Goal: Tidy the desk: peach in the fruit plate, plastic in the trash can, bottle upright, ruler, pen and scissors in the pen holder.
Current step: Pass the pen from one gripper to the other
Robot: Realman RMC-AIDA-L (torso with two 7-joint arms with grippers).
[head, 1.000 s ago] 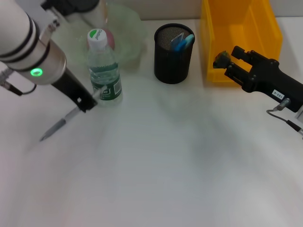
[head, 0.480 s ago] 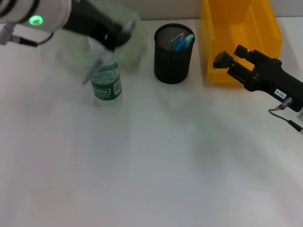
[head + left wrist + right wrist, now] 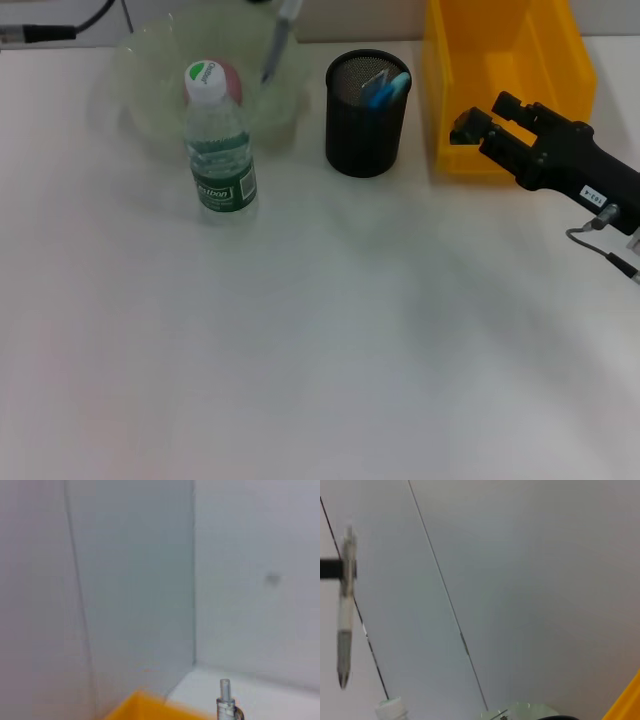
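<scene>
Though blurred, seemingly pen (image 3: 278, 38) aloft

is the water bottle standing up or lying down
Standing up. In the head view the bottle rests on its base on the table, white cap on top, label level, just in front of the fruit plate.

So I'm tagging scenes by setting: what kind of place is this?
Probably a staged desk in a lab: white table, mesh pen holder, yellow bin, bare walls, and the right gripper hovering.
</scene>
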